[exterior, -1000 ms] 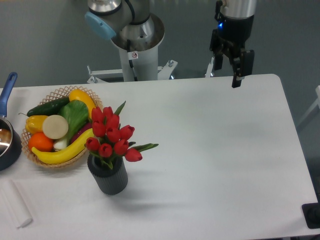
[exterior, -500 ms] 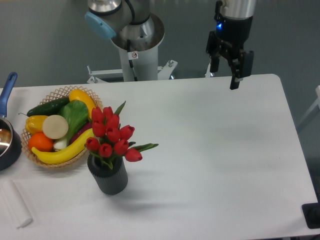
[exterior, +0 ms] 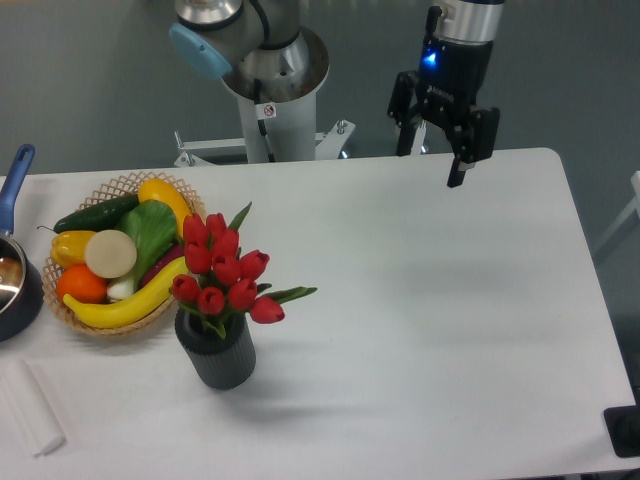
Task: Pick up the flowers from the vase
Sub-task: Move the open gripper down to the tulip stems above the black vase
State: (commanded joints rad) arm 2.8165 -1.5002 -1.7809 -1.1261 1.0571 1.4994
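Note:
The flowers (exterior: 222,270), a bunch of red tulip buds with green leaves, stand upright in the vase (exterior: 219,353), a short dark grey ribbed cylinder at the table's front left. My gripper (exterior: 430,167) hangs high over the table's far edge, well to the upper right of the flowers. Its two black fingers (exterior: 459,165) are spread apart with nothing between them. A blue light glows on the wrist above.
A wicker basket (exterior: 115,188) with a banana, cucumber, orange and leafy green sits left of the vase. A dark pot with a blue handle (exterior: 14,180) is at the left edge. A white block (exterior: 32,408) lies at the front left. The robot base (exterior: 270,90) stands behind the table.
The gripper has shifted to the left along the far edge and turned a little. Its fingers stay spread. Flowers and vase have not moved.

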